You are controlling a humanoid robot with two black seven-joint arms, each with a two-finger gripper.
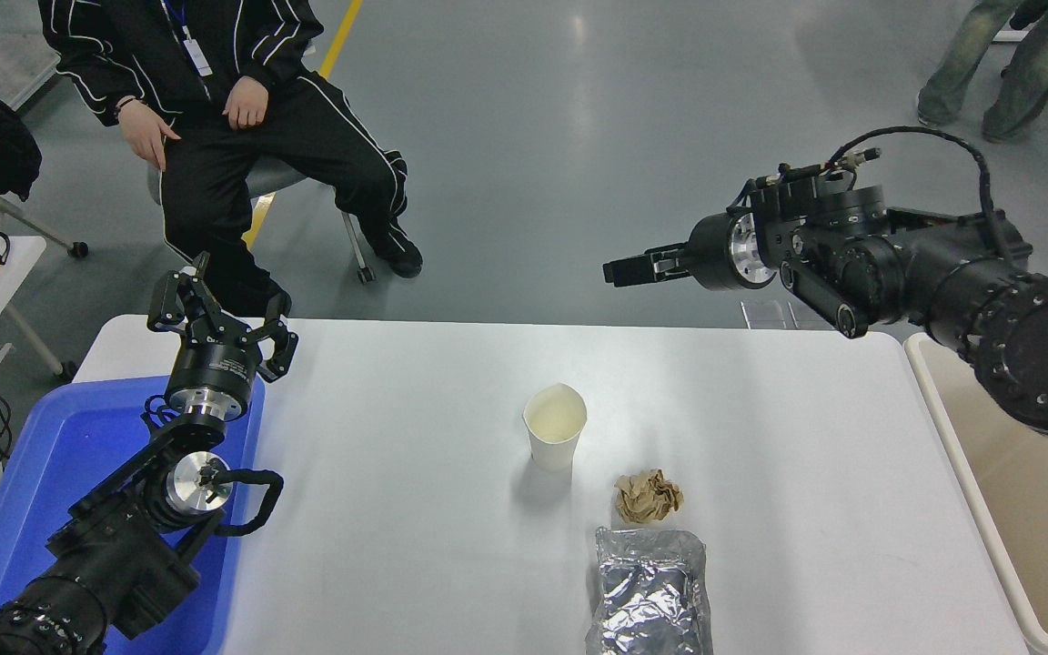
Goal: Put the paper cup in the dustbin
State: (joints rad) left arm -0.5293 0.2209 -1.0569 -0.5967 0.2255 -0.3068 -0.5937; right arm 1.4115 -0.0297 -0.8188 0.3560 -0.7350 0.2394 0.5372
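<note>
Reach toward the cup — nothing grasped yet.

The paper cup stands upright near the middle of the tabletop, mouth up, with a crumpled brown paper ball just beside it toward the near edge and a silver foil pouch at the near edge. The right end effector hangs high beyond the far edge, pointing left, well apart from the cup and holding nothing; edge-on, I cannot tell whether its fingers are parted. The left end effector is parked at the far left corner, fingers spread, above the blue tub. The dustbin sits off the right edge. My read: this is the approach step — next the right arm needs to descend, straddle the cup's wall without tipping it or nudging the paper ball, then clamp gently.
</note>
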